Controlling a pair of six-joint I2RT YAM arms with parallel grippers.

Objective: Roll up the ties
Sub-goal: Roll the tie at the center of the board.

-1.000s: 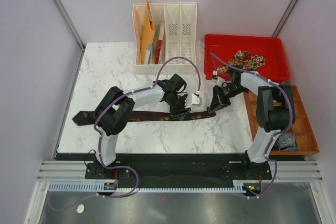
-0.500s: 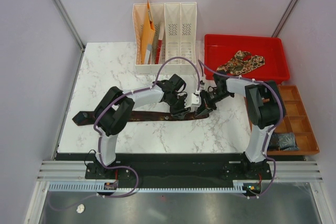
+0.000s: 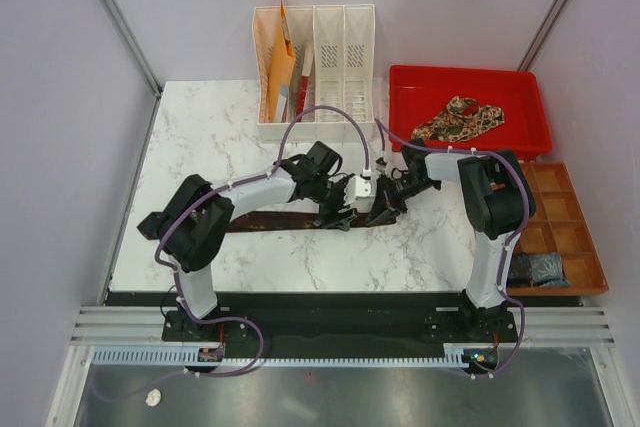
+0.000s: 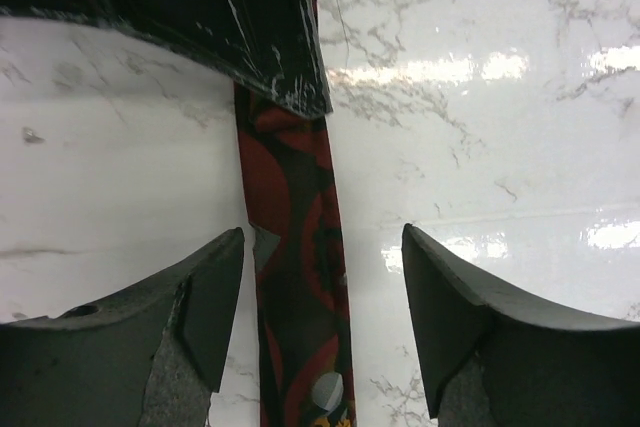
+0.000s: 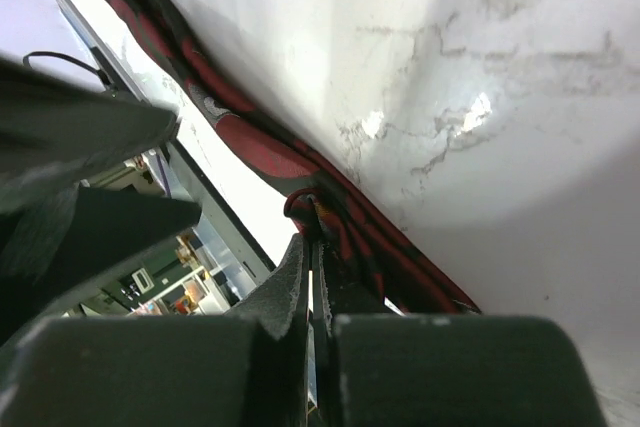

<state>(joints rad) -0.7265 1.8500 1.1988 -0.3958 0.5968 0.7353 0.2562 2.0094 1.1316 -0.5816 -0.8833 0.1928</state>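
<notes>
Nothing legible on my feeds.
I find no lettering, label or number on the tie [image 4: 300,247], the file rack [image 3: 345,47] or the red tray [image 3: 410,97].

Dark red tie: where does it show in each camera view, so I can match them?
Top external: the dark red tie lies left to right across the table's near half.
Left wrist: vertical strip left of centre, inside the open left pincer.
Right wrist: diagonal band down to the shut right pincer.
Shared landmark: white marble table.

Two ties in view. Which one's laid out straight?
The dark maroon tie, stretched across the marble tabletop. The tan paisley tie lies bunched in the red tray.
</notes>
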